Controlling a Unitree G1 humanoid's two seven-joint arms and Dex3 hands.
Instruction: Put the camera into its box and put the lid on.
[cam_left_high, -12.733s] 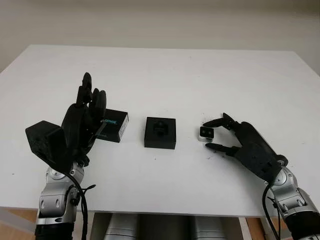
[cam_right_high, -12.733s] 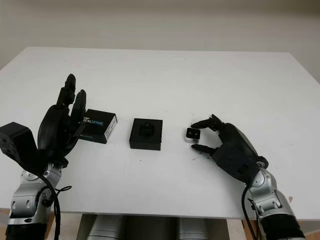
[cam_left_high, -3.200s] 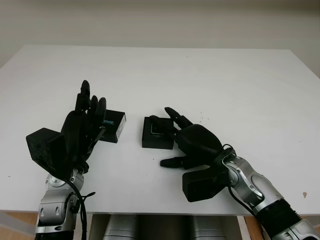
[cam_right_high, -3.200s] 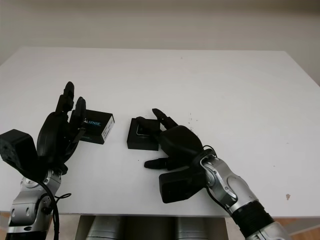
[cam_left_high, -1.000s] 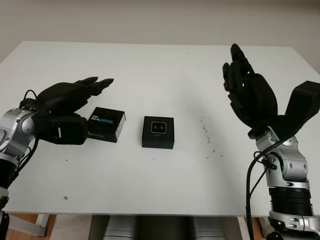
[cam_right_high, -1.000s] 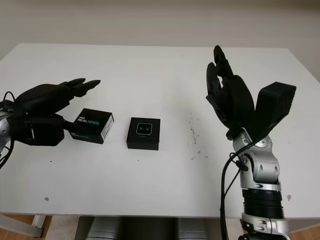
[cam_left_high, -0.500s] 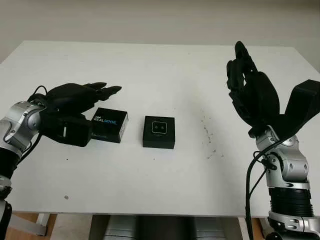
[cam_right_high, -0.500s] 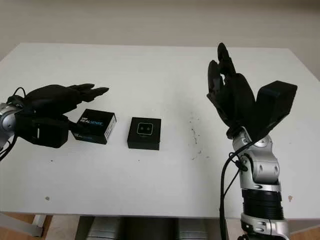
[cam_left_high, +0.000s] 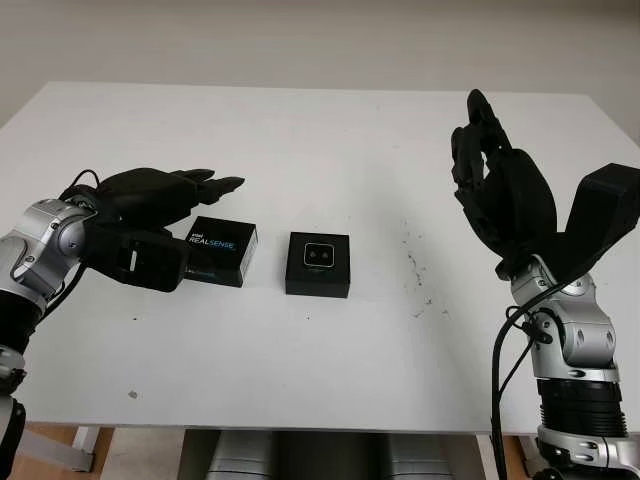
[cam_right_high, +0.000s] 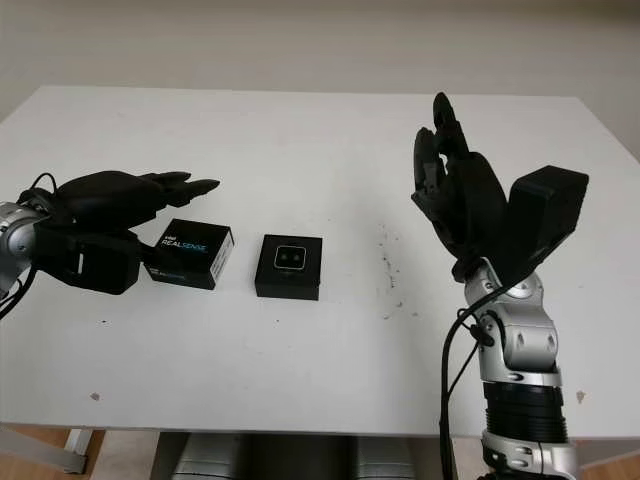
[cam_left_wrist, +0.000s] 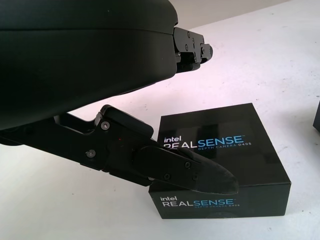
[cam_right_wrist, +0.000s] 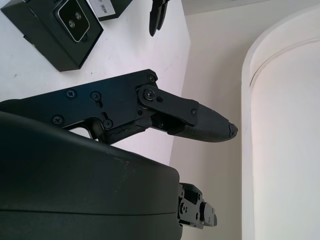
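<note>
- Since the frame half a second back, my left hand has edged a little further toward the lid, fingertips now reaching past its far edge, near the upper right corner; my right hand has hardly shifted.
- Compared with twelve seconds ago, the camera has left the bare surface on the right of centre and now sits inside the box, lens side up.
- That box stands just left of the frame's centre on the white surface, open, with the lid not yet on it.
- Lid: black, printed REALSENSE, lying flat on the surface just beside the box on its left, a narrow strip of white between them.
- My left hand comes in from the left edge at mid-height, holding nothing, fingers released and extended over the lid's far side. In the left wrist view one finger crosses in front of the lid; I cannot tell whether it touches.
- My right hand is raised in the right part of the frame, palm toward the middle, open and grasping nothing, well apart from the box.
- In the right wrist view the box with the camera shows at the upper left corner.
- A few small dark specks lie on the surface between the box and my right arm.
</note>
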